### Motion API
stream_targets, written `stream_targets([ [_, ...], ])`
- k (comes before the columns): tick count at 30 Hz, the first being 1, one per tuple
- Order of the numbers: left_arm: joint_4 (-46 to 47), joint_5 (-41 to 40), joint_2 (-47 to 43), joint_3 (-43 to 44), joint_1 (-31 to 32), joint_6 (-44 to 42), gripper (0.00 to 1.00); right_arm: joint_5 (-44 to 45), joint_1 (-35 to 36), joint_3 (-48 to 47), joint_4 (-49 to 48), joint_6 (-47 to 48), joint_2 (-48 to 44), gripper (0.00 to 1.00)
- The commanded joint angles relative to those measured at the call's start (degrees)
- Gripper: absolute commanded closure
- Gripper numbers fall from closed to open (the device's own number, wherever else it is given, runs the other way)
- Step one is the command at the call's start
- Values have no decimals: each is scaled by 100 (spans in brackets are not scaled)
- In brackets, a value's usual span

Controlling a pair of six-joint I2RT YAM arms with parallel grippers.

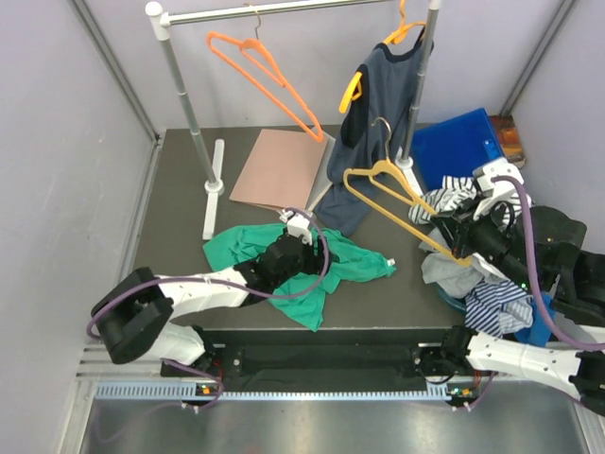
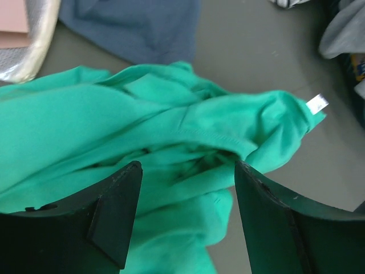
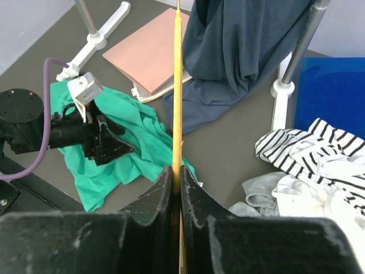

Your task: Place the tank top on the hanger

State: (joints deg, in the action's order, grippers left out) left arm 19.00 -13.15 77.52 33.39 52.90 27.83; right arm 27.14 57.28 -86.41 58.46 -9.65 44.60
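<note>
The teal-green tank top lies crumpled on the dark table; it also shows in the left wrist view and the right wrist view. My left gripper is open just above the tank top, its fingers astride a fold. My right gripper is shut on the pale yellow-orange hanger and holds it above the table's right side. In the right wrist view the hanger runs straight up from the closed jaws.
A clothes rail stands at the back with an orange hanger and a dark navy top. A pink board lies behind the tank top. A blue bin and striped and grey garments are at the right.
</note>
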Motion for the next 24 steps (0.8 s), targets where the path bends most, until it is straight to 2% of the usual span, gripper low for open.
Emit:
stream_targets([
  [1,806,313,307,396,27,257,29,204,64,168,-203,-116,-127,100],
  [9,262,559,1107,1073,36,442,32,222,64,274,-229,-169,-215,100],
  [15,630,831,1318,906,36,810,36,266,56,335,-299,-195,-267,100],
  [17,613,928,1467,968,53,907,41,266,64,318,-300,-186,-250,100],
  [22,710,928,1670,1108,97,908,43,275,56,309,-300,-195,-276,100],
  [23,710,919,1757,1135,97,899,44,275,64,309,-300,-204,-276,100],
  [24,719,910,1793,1178,97,873,55,275,64,318,-308,-204,-276,100],
])
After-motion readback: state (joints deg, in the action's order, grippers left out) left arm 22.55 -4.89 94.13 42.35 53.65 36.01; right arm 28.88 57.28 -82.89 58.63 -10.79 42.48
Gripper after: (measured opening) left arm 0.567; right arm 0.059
